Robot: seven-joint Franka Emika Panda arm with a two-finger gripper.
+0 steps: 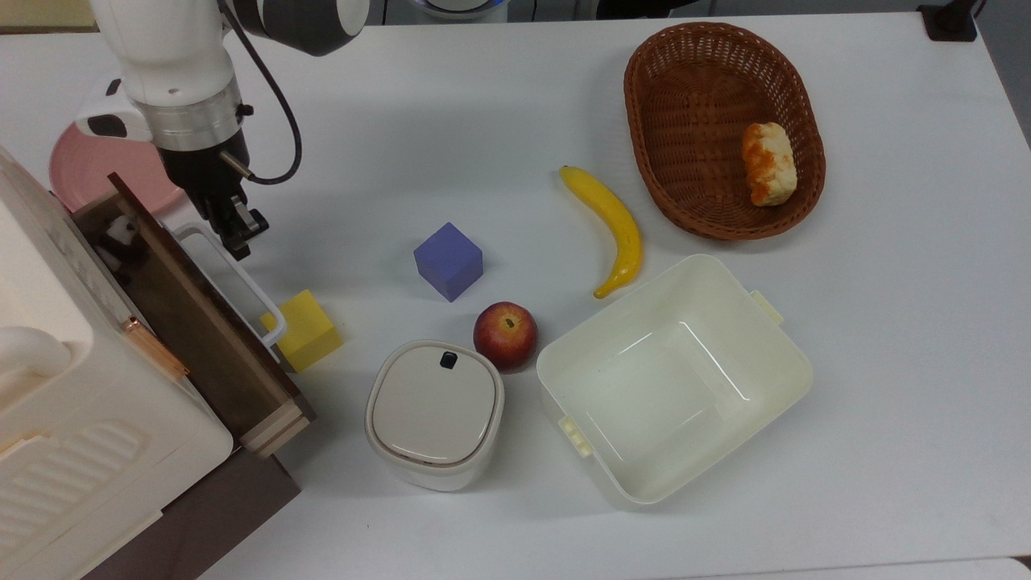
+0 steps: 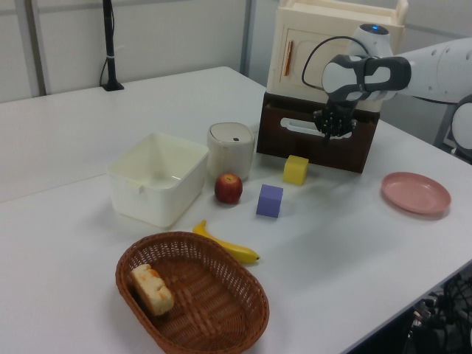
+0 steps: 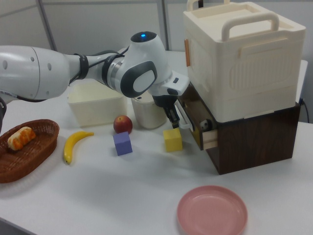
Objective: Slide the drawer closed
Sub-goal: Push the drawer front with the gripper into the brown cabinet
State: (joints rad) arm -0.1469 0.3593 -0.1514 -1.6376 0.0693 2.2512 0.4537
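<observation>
The drawer [image 1: 193, 322] is seen partly open beneath the cream cabinet [image 1: 72, 419], a toy panda [image 1: 119, 236] inside. The hand [image 1: 238, 232], fingers together, is set against the white bar handle [image 1: 233, 278], apparently for pushing. A yellow cube [image 1: 302, 330] lies just beside the drawer.

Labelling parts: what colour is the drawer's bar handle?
White; the drawer handle shows best in the top view.
</observation>
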